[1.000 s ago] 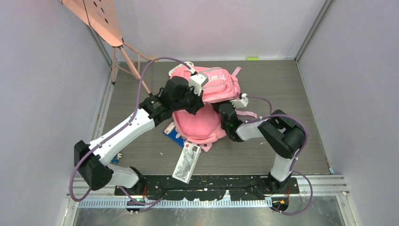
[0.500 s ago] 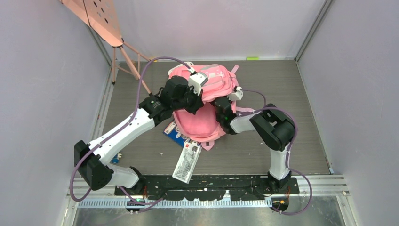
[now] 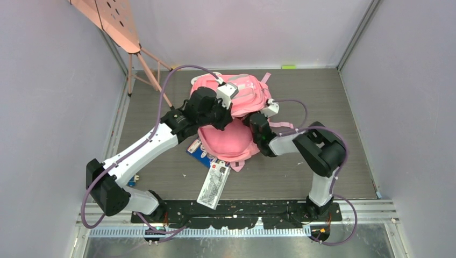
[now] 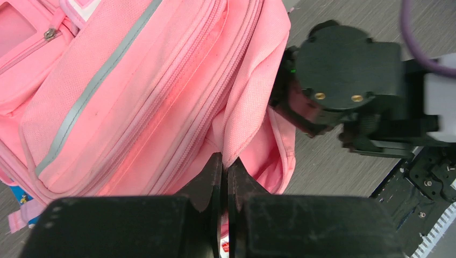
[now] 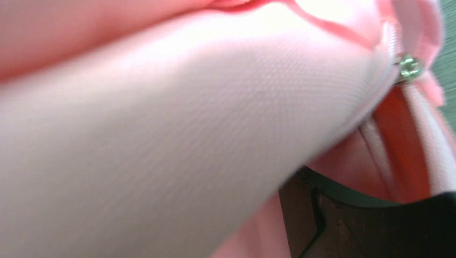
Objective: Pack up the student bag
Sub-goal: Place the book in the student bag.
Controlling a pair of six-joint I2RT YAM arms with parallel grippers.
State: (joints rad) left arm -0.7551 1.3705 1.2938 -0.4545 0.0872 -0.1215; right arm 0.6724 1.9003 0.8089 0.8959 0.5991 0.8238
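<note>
The student bag [image 3: 244, 97], a soft pink backpack with grey trim, lies in the middle of the floor, its lower flap [image 3: 228, 142] spread towards me. My left gripper [image 3: 230, 114] is shut on a fold of the bag's pink fabric [image 4: 236, 140] beside the zipper lines. My right gripper [image 3: 251, 119] pushes into the bag from the right. In its wrist view pink fabric [image 5: 188, 123] fills nearly everything. Only one dark finger [image 5: 349, 226] and a metal zipper pull [image 5: 408, 67] show, so its opening is hidden.
A white printed packet [image 3: 213, 185] and a blue book [image 3: 199, 153] lie at the bag's near edge. A pink stand [image 3: 115, 24] leans at the back left. A small blue object [image 3: 133, 181] sits by the left arm's base. Walls close in at the left, right and back.
My right wrist has pushed further left and away into the bag, and the bag's top has shifted slightly left. The left gripper keeps its hold in place.
</note>
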